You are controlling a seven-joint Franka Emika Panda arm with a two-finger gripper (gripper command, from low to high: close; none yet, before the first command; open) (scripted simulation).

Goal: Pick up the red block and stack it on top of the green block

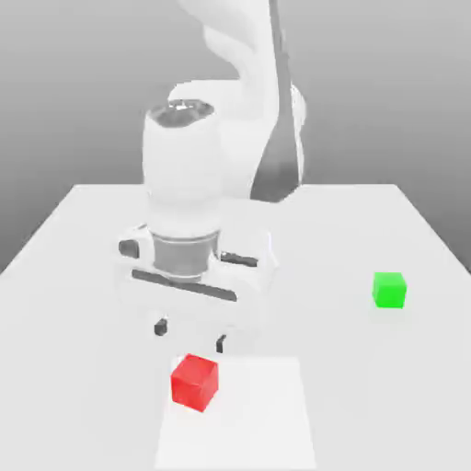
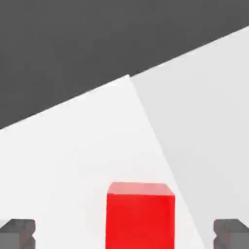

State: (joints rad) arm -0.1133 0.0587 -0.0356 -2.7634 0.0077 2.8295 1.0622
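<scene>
The red block (image 1: 194, 381) sits closest to the exterior camera, resting on a paler white square patch (image 1: 267, 414) laid on the white table (image 1: 83, 239). It lies at that patch's corner toward the exterior view's left, flat on its base, with nothing touching it. The gripper (image 1: 190, 336) hangs just above and slightly behind the block, pointing down, its two dark fingertips (image 1: 161, 327) spread wide apart — empty, pinching nothing. In the hand view the red block (image 2: 140, 216) shows between the two grey fingertips (image 2: 17, 232), well clear of each, and the edge of the paler patch runs diagonally beside it.

The green block (image 1: 389, 289) stands well apart on the bare table, toward the exterior view's right and farther back than the red one — flat on the surface, nothing stacked on it. The white arm (image 1: 184, 175) rises behind the hand from the table's far side.
</scene>
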